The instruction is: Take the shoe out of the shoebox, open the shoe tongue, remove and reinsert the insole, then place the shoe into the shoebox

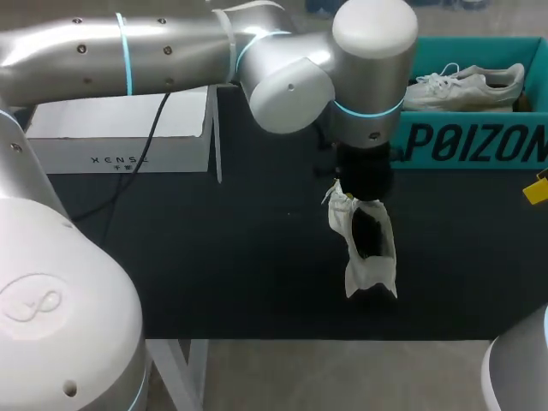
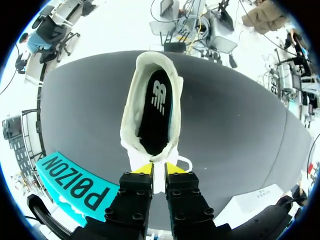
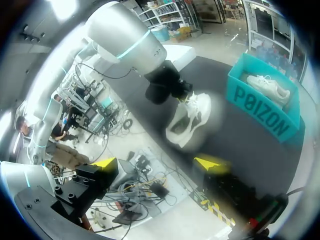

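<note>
A white shoe (image 1: 364, 244) with a black insole (image 2: 156, 112) lies on the dark table between the arms, its heel toward the table's front edge. My left gripper (image 2: 159, 170) stands over the shoe's lace end, its yellow fingertips (image 2: 142, 169) close together and pinching the white tongue (image 2: 159, 181) from both sides. In the head view the left wrist (image 1: 364, 167) hides those fingers. The teal shoebox (image 1: 467, 145) stands at the back right with a second white shoe (image 1: 467, 86) inside. My right gripper (image 3: 159, 165) hangs wide open, off to the right of the shoe, holding nothing.
A white box (image 1: 120, 137) sits at the back left with a black cable (image 1: 141, 158) trailing across it. The left arm's elbow (image 1: 287, 86) spans the back of the table. One yellow tip of the right gripper (image 1: 536, 187) shows at the right edge.
</note>
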{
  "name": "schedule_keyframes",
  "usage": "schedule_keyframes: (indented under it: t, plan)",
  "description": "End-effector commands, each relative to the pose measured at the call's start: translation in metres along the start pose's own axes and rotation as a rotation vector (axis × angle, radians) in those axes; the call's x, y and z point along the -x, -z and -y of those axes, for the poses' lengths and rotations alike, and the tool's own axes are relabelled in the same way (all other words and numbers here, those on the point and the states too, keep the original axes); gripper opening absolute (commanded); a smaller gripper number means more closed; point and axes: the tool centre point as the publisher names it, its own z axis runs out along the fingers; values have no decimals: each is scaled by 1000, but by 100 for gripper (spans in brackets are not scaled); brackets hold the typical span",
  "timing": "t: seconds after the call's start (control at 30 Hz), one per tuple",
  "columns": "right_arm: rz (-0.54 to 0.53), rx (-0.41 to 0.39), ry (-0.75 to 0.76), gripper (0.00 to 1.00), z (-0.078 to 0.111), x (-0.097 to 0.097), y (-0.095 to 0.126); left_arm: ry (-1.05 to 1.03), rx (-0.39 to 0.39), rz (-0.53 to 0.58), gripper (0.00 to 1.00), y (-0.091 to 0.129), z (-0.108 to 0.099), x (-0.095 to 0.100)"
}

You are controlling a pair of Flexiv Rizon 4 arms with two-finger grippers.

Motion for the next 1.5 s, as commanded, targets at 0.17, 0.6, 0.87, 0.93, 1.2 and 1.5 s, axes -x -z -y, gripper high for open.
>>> schedule_keyframes:
  t: [0.17,0.6,0.87,0.93,1.2,1.5]
  plan:
    - [-3,-6,-2,100,-3,1,0,42,-29,-9,0,-4,23,-7]
    - [-3,-6,-2,100,-3,1,0,288,-113,12,18,9,41,-27]
    - [-3,-6,-2,100,-3,1,0,471,-163,-25,26,30,68,-31]
    - [-3,-6,-2,100,-3,1,0,496,-157,-77,78,33,75,-30]
    - [-3,-6,-2,100,-3,1,0,516,-150,-99,100,36,82,-31]
    - [-3,-6,-2,100,-3,1,0,516,-150,-99,100,36,82,-31]
